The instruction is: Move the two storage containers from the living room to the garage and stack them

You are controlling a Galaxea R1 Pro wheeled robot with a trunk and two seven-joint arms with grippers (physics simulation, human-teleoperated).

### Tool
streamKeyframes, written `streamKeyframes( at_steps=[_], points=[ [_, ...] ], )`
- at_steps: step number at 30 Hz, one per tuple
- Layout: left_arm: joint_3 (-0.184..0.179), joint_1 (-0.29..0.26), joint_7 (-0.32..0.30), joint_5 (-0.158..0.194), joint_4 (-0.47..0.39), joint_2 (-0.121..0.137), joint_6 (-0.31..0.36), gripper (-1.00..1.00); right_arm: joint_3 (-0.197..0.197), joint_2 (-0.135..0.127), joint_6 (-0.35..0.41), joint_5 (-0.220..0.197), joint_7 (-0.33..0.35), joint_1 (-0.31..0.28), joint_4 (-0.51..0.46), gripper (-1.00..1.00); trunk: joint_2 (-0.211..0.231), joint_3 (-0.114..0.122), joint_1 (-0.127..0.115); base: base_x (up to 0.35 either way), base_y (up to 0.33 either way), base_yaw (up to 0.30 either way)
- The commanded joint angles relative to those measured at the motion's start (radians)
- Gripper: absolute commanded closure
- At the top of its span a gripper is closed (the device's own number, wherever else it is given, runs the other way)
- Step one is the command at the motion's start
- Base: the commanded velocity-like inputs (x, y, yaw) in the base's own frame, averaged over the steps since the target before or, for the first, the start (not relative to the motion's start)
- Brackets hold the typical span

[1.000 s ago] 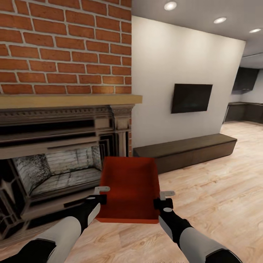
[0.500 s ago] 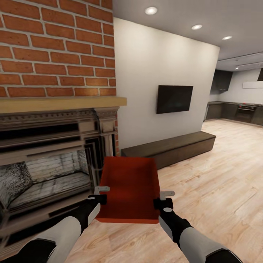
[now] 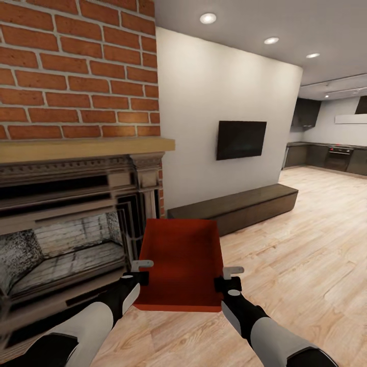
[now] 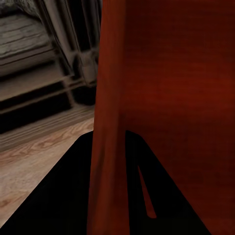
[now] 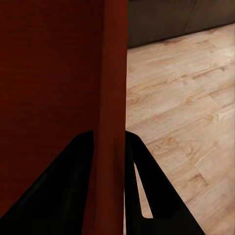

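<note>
The left gripper [image 3: 136,271] pinches the left wall of the storage container [image 3: 181,262], the right gripper [image 3: 227,278] its right wall, held above the wood floor [image 3: 306,244] beside the fireplace [image 3: 66,219].

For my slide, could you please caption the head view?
Both grippers, left gripper and right gripper, clamp a red-orange storage container beside the brick fireplace.

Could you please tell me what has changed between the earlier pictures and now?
The view has swung right: the fireplace slid left and the kitchen came into sight. Otherwise unchanged: the left gripper and right gripper still clamp the storage container by its side walls.
</note>
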Motion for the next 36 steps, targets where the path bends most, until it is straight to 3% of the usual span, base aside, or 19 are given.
streamKeyframes(
  at_steps=[1,14,20,36],
  points=[
    [0.053,-0.001,0.011,-0.009,-0.006,0.001,-0.055,1.00,-0.055,-0.016,-0.006,-0.019,-0.039,-0.001,0.004,1.00,0.006,0.002,-0.004,0.000,0.000,0.000],
    [0.053,-0.001,0.011,-0.009,-0.006,0.002,-0.056,1.00,-0.055,-0.016,-0.006,-0.019,-0.039,-0.001,0.004,1.00,0.097,0.043,-0.054,0.000,0.000,0.000],
    [0.053,-0.001,0.012,-0.010,-0.006,0.003,-0.056,1.00,-0.055,-0.016,-0.007,-0.019,-0.040,-0.001,0.004,1.00,0.097,0.043,-0.054,0.000,0.000,-0.054],
    [0.055,-0.001,0.013,-0.010,-0.006,0.003,-0.056,1.00,-0.057,-0.016,-0.008,-0.019,-0.040,-0.001,0.004,1.00,0.097,0.043,-0.054,0.000,0.000,-0.238]
  ],
)
